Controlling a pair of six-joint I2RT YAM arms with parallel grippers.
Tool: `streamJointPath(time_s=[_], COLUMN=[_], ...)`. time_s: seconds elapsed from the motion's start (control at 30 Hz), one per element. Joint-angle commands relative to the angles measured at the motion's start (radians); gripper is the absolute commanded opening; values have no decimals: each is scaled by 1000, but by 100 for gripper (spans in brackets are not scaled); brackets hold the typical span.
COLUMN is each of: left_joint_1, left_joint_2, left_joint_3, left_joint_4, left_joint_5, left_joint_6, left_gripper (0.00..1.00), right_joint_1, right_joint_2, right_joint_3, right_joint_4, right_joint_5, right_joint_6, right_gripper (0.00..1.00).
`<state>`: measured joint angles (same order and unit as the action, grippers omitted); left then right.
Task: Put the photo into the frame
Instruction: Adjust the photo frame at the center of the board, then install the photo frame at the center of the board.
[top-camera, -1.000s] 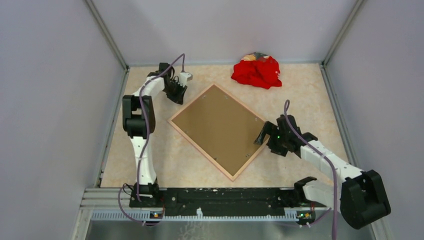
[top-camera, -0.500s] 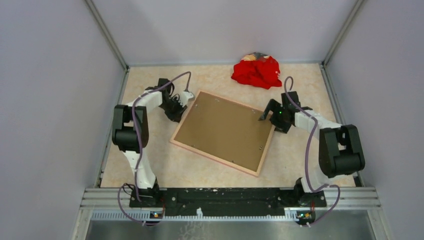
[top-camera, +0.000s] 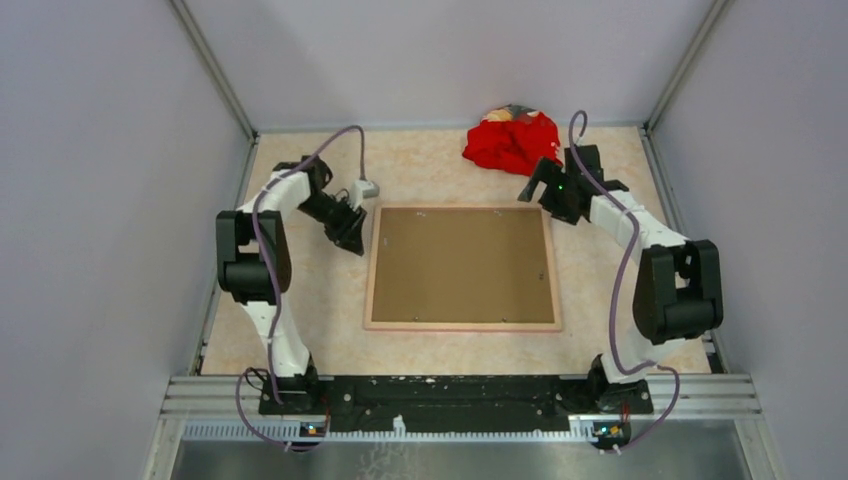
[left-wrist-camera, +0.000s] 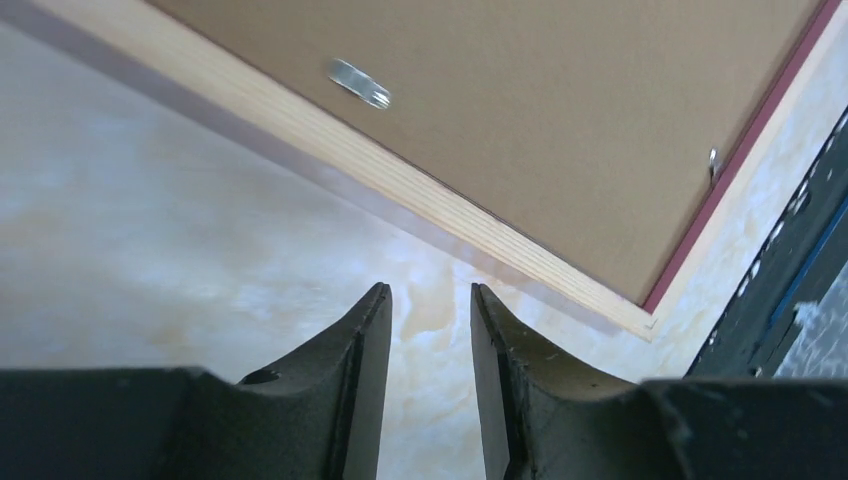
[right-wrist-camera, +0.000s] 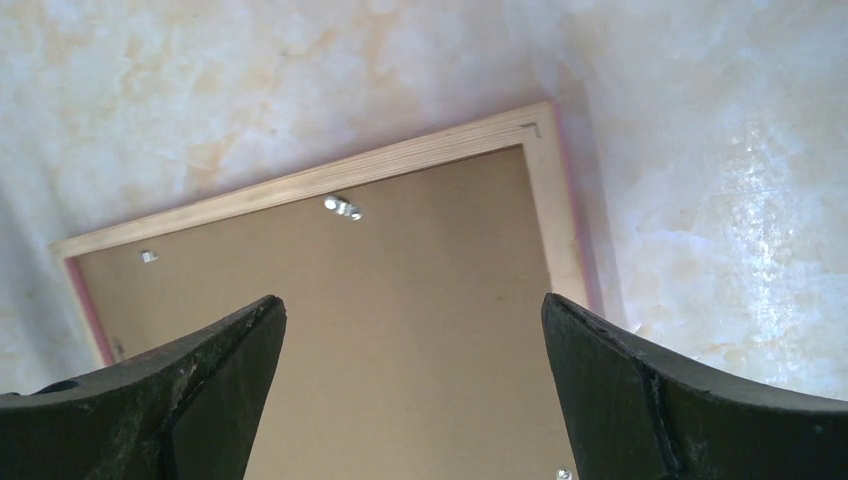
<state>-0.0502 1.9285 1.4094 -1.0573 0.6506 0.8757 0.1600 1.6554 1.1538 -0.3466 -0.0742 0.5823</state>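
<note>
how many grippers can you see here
2. The left gripper sits beside the frame at its left edge, near the far corner; the right gripper hovers by its far right corner.

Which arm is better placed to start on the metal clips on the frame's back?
Right, probably: the right claw is wide open, facing the back of the frame, a metal clip just ahead. The left claw, barely open, hangs over table beside the frame.

There was one frame (top-camera: 462, 267), with one red cloth heap (top-camera: 510, 142) behind it. Beside the frame were two: the left end effector (top-camera: 353, 242) and the right end effector (top-camera: 538, 181).
</note>
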Motion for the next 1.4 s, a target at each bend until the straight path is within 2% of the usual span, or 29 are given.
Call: streamJointPath(time_s=[0.0, 0.1, 0.2, 0.27, 0.43, 0.6, 0.97, 1.37], left_joint_1=[42, 38, 35, 35, 37, 37, 38, 38], left_joint_2=[82, 165, 211, 225, 224, 242, 244, 225], left_joint_3=[139, 172, 175, 170, 142, 132, 76, 63], left_joint_4=[-52, 5, 64, 86, 133, 140, 220, 232], left_joint_5=[237, 309, 294, 285, 262, 281, 249, 232], left_joint_6=[-87, -192, -251, -265, -294, -297, -336, -342], left_gripper=[42, 42, 41, 38, 25, 22, 15, 14], right_joint_1=[57, 140, 245, 301, 401, 470, 542, 564], right_joint_2=[-95, -101, -74, -33, 67, 188, 427, 538], right_joint_3=[21, -13, -37, -29, 27, 127, 249, 331], right_joint_4=[16, 93, 208, 270, 355, 408, 493, 504], right_joint_5=[9, -25, -105, -145, -187, -223, -303, -364], right_joint_6=[-12, 18, 59, 77, 95, 110, 157, 184], right_gripper=[98, 97, 93, 91, 86, 82, 71, 66])
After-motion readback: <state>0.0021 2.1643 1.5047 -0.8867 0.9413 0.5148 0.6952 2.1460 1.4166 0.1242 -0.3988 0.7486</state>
